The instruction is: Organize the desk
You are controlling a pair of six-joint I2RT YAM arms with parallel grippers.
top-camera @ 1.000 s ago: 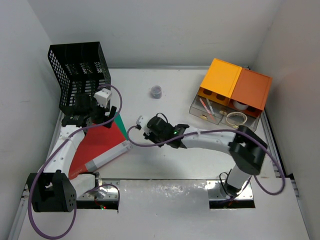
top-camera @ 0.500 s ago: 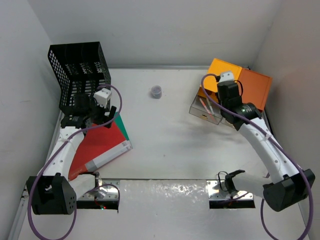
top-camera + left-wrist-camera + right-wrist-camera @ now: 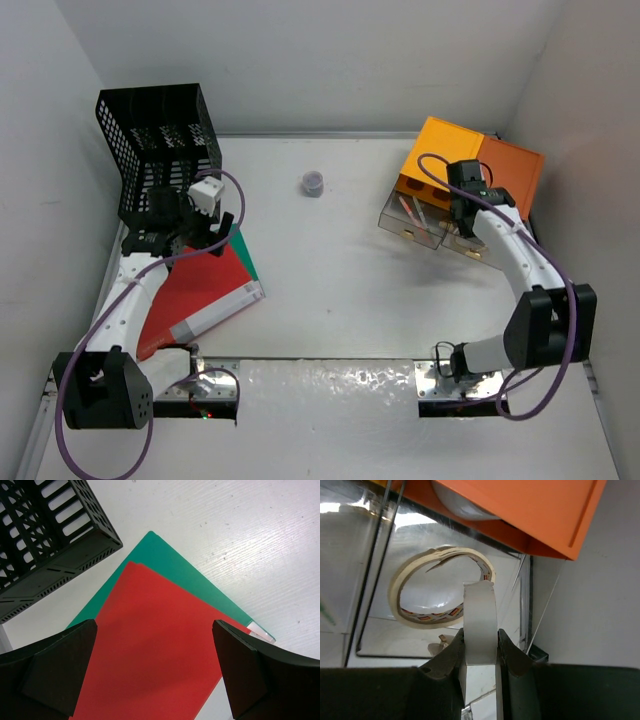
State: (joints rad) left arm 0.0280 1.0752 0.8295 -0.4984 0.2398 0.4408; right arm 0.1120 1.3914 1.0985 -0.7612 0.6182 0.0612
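Between plain white walls lies the desk (image 3: 340,300), a large flat white tabletop with metal rails at its edges, both arms bolted at its near side; close up, the left wrist view shows faint streaks on its surface; at the far left stands a black mesh rack (image 3: 160,140), with a red folder (image 3: 200,290) lying on a green folder (image 3: 243,250) just in front; a small grey cup (image 3: 313,184) sits alone near the back; two orange drawer boxes (image 3: 440,160) stand at the far right; the left gripper (image 3: 205,235) hangs over the red folder, fingers spread wide; only the right wrist view shows the right gripper (image 3: 480,640) clamped on a white band (image 3: 480,615), above a masking tape roll (image 3: 427,620) in a clear drawer (image 3: 385,640).
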